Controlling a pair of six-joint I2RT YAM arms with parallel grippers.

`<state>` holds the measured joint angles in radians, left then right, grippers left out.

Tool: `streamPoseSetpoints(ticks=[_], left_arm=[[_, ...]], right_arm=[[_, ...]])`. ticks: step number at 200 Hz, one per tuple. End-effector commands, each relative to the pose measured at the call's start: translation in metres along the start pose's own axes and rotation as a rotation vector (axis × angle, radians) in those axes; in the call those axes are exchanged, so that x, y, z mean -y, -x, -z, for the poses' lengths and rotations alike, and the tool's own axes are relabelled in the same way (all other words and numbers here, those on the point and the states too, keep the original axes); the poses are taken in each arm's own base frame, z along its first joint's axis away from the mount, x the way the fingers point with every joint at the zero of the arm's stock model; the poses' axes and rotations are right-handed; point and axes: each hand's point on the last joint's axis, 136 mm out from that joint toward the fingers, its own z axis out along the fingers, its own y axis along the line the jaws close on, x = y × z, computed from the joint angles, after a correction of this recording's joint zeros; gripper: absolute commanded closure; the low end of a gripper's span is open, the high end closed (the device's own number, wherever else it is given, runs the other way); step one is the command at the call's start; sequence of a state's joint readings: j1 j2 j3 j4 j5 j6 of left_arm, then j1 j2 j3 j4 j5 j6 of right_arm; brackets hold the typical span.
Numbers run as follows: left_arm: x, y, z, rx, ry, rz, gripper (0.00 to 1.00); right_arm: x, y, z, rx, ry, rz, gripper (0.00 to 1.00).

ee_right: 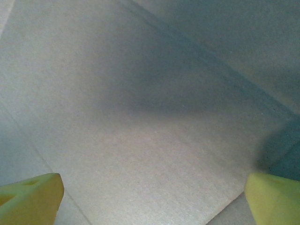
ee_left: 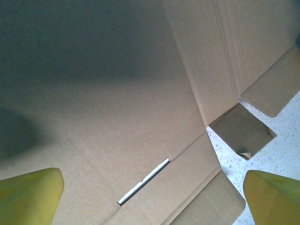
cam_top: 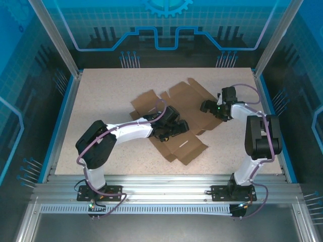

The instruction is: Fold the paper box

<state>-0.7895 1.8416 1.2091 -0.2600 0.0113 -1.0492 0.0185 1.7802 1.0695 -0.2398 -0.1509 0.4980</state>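
**Flat box blank under two open grippers**

The paper box (cam_top: pixel 187 101) lay unfolded on the table (cam_top: pixel 101 101), a brown die-cut sheet turned diagonally, just right of the frame's centre in the top view. Its flaps spread toward the upper left and lower right.

In the left wrist view the cardboard (ee_left: pixel 117 117) covered most of the frame. A narrow slit (ee_left: pixel 143 182) sat low in the middle, and a small flap at the right lay over the speckled tabletop (ee_left: pixel 286 140).

The left gripper (cam_top: pixel 170 127) hung over the middle of the sheet. Its yellow fingertips (ee_left: pixel 28 197) stood far apart in the bottom corners, grasping nothing.

The right gripper (cam_top: pixel 212 107) sat at the sheet's right edge. It was likewise spread wide over plain cardboard (ee_right: pixel 150 117), its fingertips (ee_right: pixel 274 199) empty.
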Motion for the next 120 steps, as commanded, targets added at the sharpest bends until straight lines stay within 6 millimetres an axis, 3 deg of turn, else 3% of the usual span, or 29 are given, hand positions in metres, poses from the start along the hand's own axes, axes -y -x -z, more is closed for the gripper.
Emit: streamPoseSetpoints(ticks=[1, 39, 66, 73, 120], left_arm=[[-0.012, 0.001, -0.007, -0.004, 0.077, 0.03, 0.01], [-0.023, 0.006, -0.017, -0.034, 0.102, 0.067, 0.01], [-0.037, 0.02, -0.016, -0.015, 0.132, 0.078, 0.01], [-0.039, 0.024, -0.016, -0.011, 0.135, 0.078, 0.01], [-0.046, 0.059, -0.022, 0.006, 0.128, 0.104, 0.01]], right_arm=[[0.017, -0.008, -0.004, -0.019, -0.042, -0.051, 0.0], [0.021, -0.028, 0.0, -0.022, -0.024, -0.083, 0.0], [0.017, -0.041, 0.006, -0.022, -0.002, -0.092, 0.0], [0.021, -0.054, 0.006, -0.041, -0.009, -0.103, 0.0], [-0.002, -0.095, 0.018, -0.046, 0.018, -0.115, 0.0]])
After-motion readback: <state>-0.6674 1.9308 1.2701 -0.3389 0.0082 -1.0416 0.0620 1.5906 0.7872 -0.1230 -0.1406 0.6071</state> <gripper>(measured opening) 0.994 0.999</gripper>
